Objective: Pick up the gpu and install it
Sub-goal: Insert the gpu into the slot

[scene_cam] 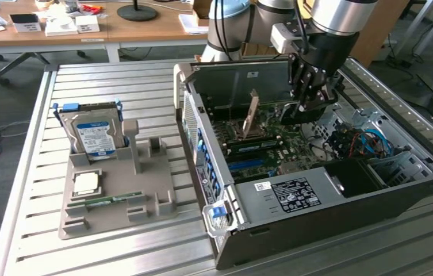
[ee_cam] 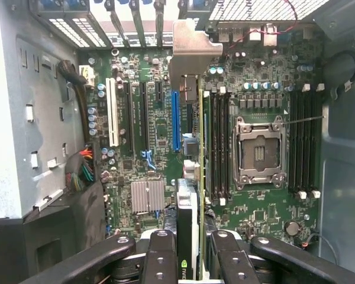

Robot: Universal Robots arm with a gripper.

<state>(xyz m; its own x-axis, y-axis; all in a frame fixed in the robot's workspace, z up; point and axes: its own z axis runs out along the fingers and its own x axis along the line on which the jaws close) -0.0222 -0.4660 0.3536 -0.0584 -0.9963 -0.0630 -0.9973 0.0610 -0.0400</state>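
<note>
The gpu (ee_cam: 187, 207) is a thin dark green card seen edge-on, its pale metal bracket (ee_cam: 189, 50) at the far end toward the case's rear slots. My gripper (ee_cam: 192, 260) is shut on the card's near end, one black finger on each face. The card hangs upright over the motherboard (ee_cam: 148, 136), just beside the long blue slot (ee_cam: 176, 121) and apart from it. In the exterior view my gripper (scene_cam: 309, 103) reaches down into the open computer case (scene_cam: 316, 190), and the gpu's bracket end (scene_cam: 252, 115) stands toward the case's rear wall.
An empty CPU socket (ee_cam: 258, 155) and memory slots (ee_cam: 218, 145) flank the card. A small silver heatsink (ee_cam: 148, 196) and cable bundles (scene_cam: 362, 144) lie nearby. At the exterior view's left, a grey holder (scene_cam: 117, 195) carries a hard drive (scene_cam: 89, 135), a CPU chip (scene_cam: 85, 183) and a RAM stick (scene_cam: 112, 199).
</note>
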